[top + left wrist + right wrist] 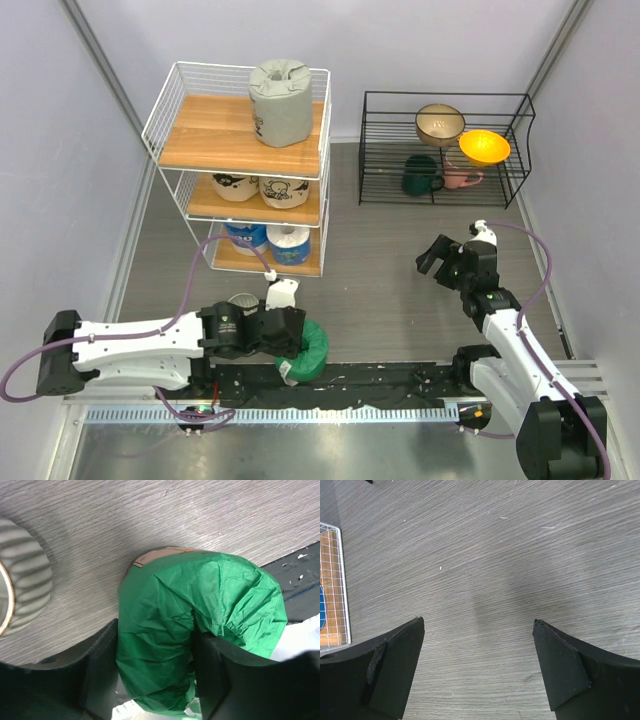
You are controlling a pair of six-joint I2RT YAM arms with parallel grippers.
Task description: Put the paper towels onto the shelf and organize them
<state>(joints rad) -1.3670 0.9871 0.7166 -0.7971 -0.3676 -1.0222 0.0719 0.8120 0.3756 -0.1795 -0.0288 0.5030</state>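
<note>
Ribbed mug (20,580) sits nr green roll (200,630).

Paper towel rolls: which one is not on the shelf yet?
The green roll, on the table at the left gripper. The other five are on the shelf: grey roll on top, two tan rolls in the middle, two blue-and-white rolls below.

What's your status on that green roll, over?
Left claw closing on green wrapped paper towel roll. Right claw open, empty. Ribbed pale mug close beside roll.
</note>
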